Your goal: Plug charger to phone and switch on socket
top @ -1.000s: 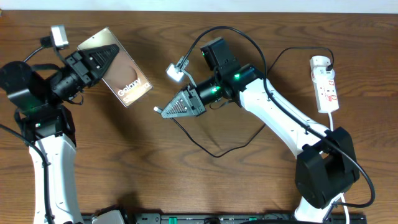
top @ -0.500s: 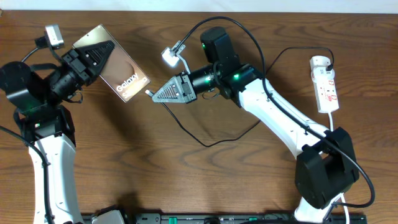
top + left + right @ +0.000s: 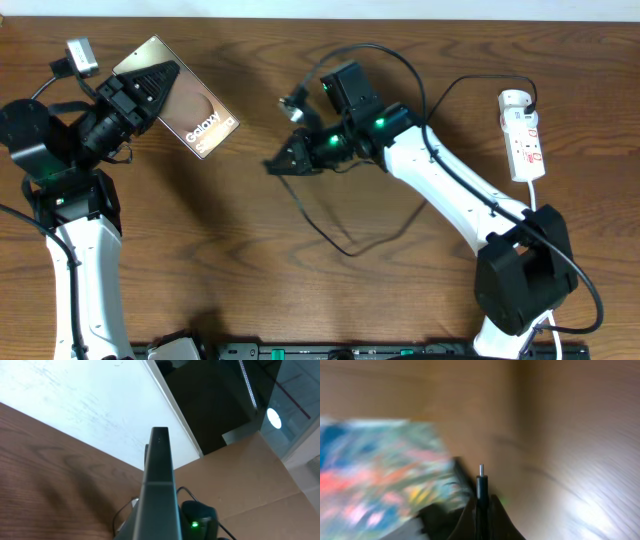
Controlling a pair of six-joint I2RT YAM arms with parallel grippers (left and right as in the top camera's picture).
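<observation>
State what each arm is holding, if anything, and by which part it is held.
Left gripper: the phone, held by the end opposite its Galaxy lettering. Right gripper: the charger, held just behind its plug tip.

Phone in the left tool. Right of the phone and slightly nearer the front is the right tool, with the charger plug in it and the cable trailing farther right on the tabletop. Socket: far right of the phone, on the tabletop.
</observation>
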